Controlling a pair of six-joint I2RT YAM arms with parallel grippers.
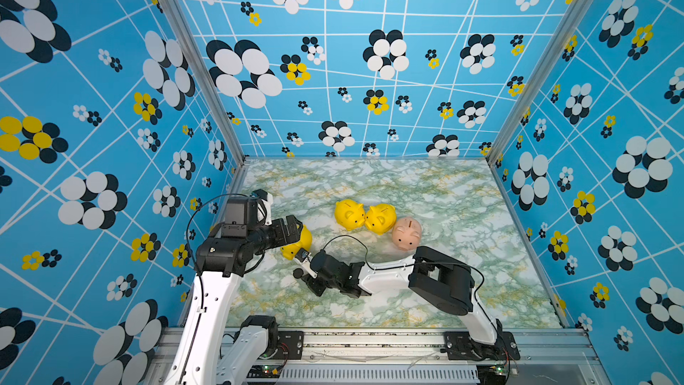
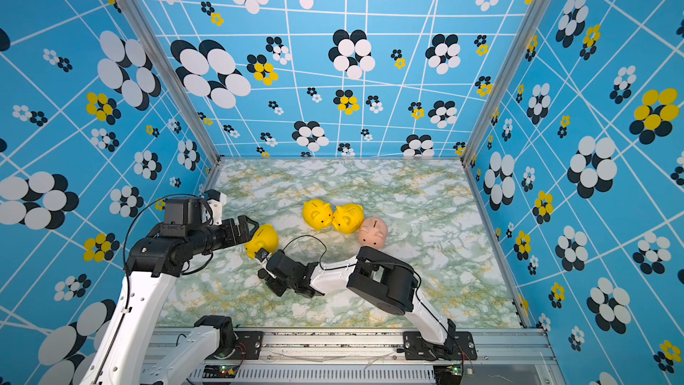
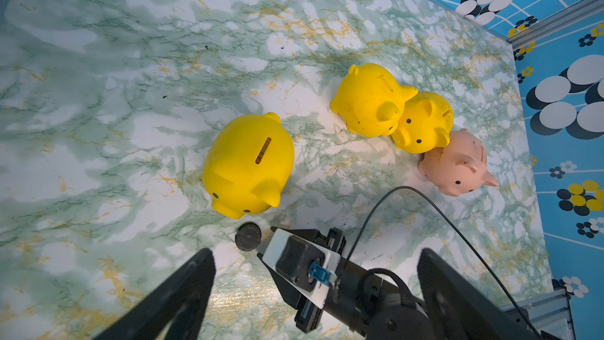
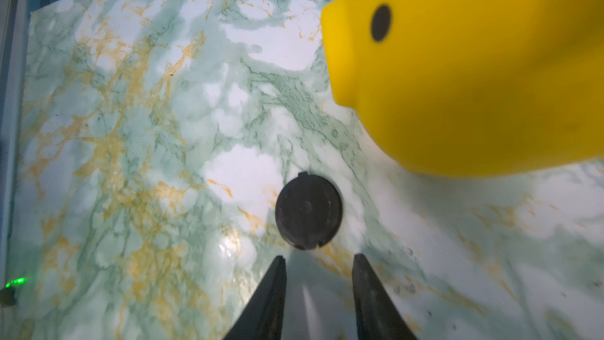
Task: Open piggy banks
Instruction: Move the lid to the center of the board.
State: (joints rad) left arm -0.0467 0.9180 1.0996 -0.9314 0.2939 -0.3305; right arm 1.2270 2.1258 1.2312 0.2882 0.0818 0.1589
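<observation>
One yellow piggy bank [image 3: 248, 165] stands upright by itself, coin slot up, also seen in a top view [image 1: 301, 244]. Two more yellow piggy banks [image 1: 349, 214] [image 1: 381, 218] and a pink one [image 1: 407, 233] huddle together behind it. A loose black round disc [image 4: 309, 212] lies flat on the table just in front of the lone pig's snout [image 4: 474, 76]. My right gripper [image 4: 319, 258] is open, its tips just short of the disc, nothing between them. My left gripper [image 3: 315, 251] hangs wide open above and behind the lone pig, holding nothing.
Green-and-gold marbled tabletop [image 1: 425, 187], boxed in by blue flowered walls [image 1: 111, 142] on three sides. An aluminium rail [image 1: 370, 342] runs along the front edge. The right arm [image 1: 440, 283] lies low across the front middle, its cable [image 1: 348, 240] looping up near the pink pig.
</observation>
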